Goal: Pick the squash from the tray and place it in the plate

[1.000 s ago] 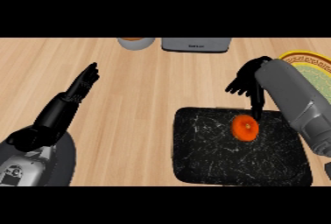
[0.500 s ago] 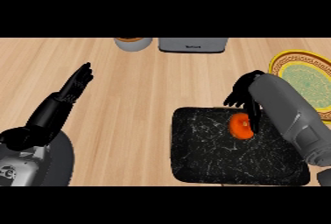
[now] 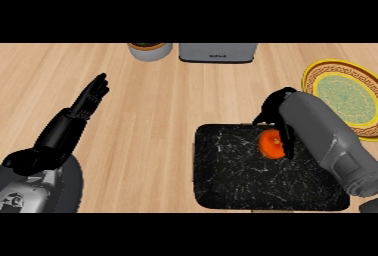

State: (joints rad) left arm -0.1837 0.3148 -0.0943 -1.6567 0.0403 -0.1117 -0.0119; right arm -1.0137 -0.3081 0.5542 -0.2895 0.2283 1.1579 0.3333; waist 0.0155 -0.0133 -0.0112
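Nearest the viewer, at right, a black marbled tray [image 3: 251, 185] lies on the wooden counter [image 3: 170, 100]. On its far middle part sits the orange squash [image 3: 270, 144], partly hidden by the right hand [image 3: 275, 111]. That hand hangs over the tray's far edge from a grey forearm, its black fingers [image 3: 286, 145] curled down beside and over the squash; whether they actually clasp it cannot be told. At left, the left hand [image 3: 90, 98] rests well apart from the tray, fingers straight and together, pointing far, holding nothing. Farther right, beyond the tray, lies the plate [image 3: 344, 97], yellow-rimmed with a green centre. Along the far edge stand a grey box [image 3: 215, 52] and, to its left, a round container [image 3: 150, 50].
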